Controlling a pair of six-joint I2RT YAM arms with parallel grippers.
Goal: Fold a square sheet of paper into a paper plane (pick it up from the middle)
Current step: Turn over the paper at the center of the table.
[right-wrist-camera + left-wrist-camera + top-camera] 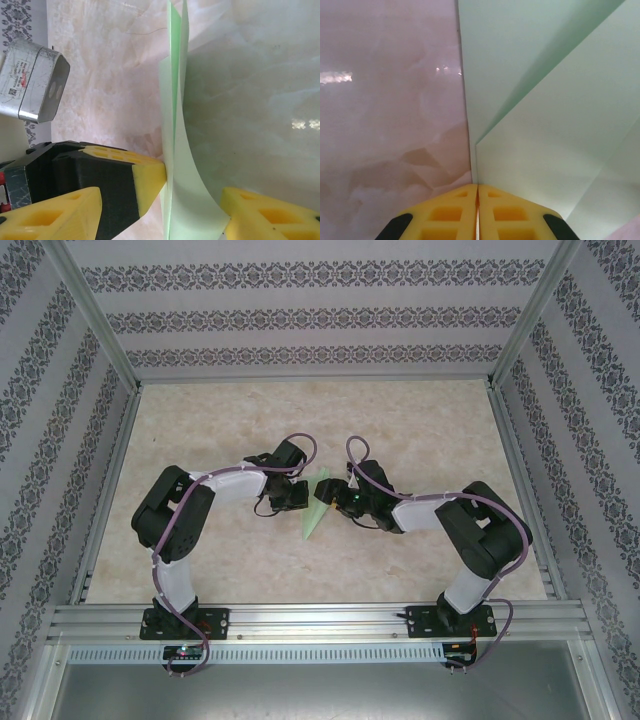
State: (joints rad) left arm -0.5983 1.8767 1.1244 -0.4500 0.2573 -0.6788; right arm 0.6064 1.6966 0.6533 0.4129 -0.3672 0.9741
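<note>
Yellow pads (445, 215) of my left pincer (478, 192), item one: pressed together with no gap between them, pinching the lower edge of the paper plane (545, 150). I judge this grip serves as the anchor, holding the folded layers against each other so the creases do not spring apart. Item two, the paper plane (316, 510): pale green, already narrowed to a point, held on edge above the middle of the worktop (400, 420) between the two arms, with its tip slanting toward the near rail. From the right wrist I see it (175, 125) as upright layers, with one flap bowing outward. Item three, my right pincer (192, 192): spread, with its jaws standing on either side of the paper. One pad looks to be touching the bowed flap, and the other is clear of the layers, with my left pincer in between. It grips nothing; I take this placement as readiness to press that loose flap flat. Item four, silver camera housing (35, 82): part of the left wrist, near the paper. Item five, worktop: marbled beige, glossy, carrying no other loose objects that I can make out.
</note>
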